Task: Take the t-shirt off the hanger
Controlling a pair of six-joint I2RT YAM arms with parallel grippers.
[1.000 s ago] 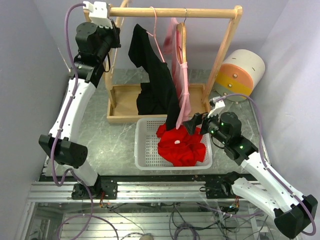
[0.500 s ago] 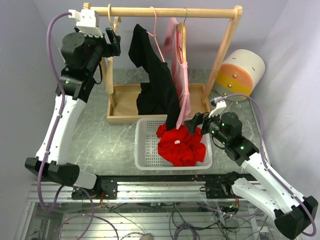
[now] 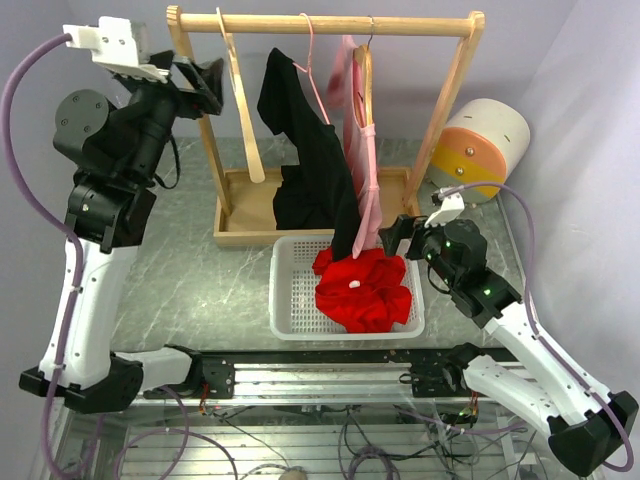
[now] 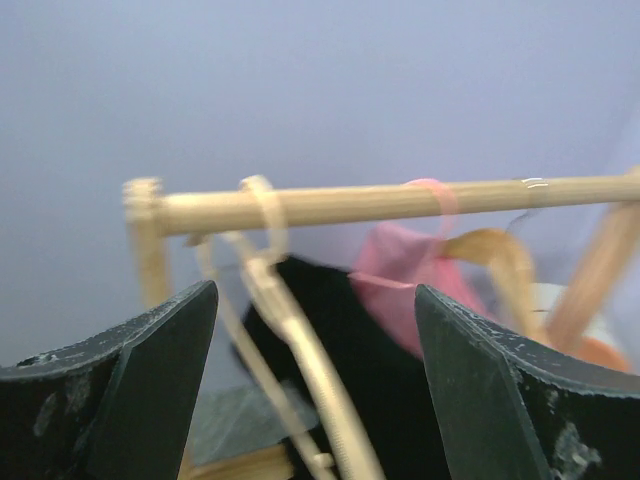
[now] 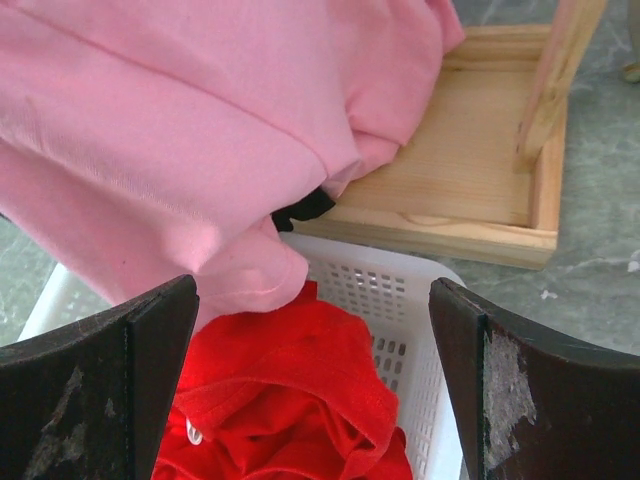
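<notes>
On the wooden rail (image 3: 330,24) hang a bare wooden hanger (image 3: 240,105), a black t-shirt (image 3: 315,170) on a pink hanger (image 3: 312,70), and a pink t-shirt (image 3: 362,150) on a wooden hanger. A red t-shirt (image 3: 362,290) lies crumpled in the white basket (image 3: 285,290). My left gripper (image 3: 205,80) is open, just left of the bare hanger (image 4: 300,350), holding nothing; its view is blurred. My right gripper (image 3: 397,234) is open over the basket's far right corner, beside the pink t-shirt's hem (image 5: 250,270) and above the red t-shirt (image 5: 290,410).
The rack stands on a wooden tray base (image 3: 245,215) behind the basket (image 5: 400,290). A white, yellow and orange drum (image 3: 485,150) sits at the back right. Grey walls close in on both sides.
My left gripper has opened and let go of the bare wooden hanger, which now hangs on the rail. The left arm has drawn back to the left. The right gripper lifted slightly.
</notes>
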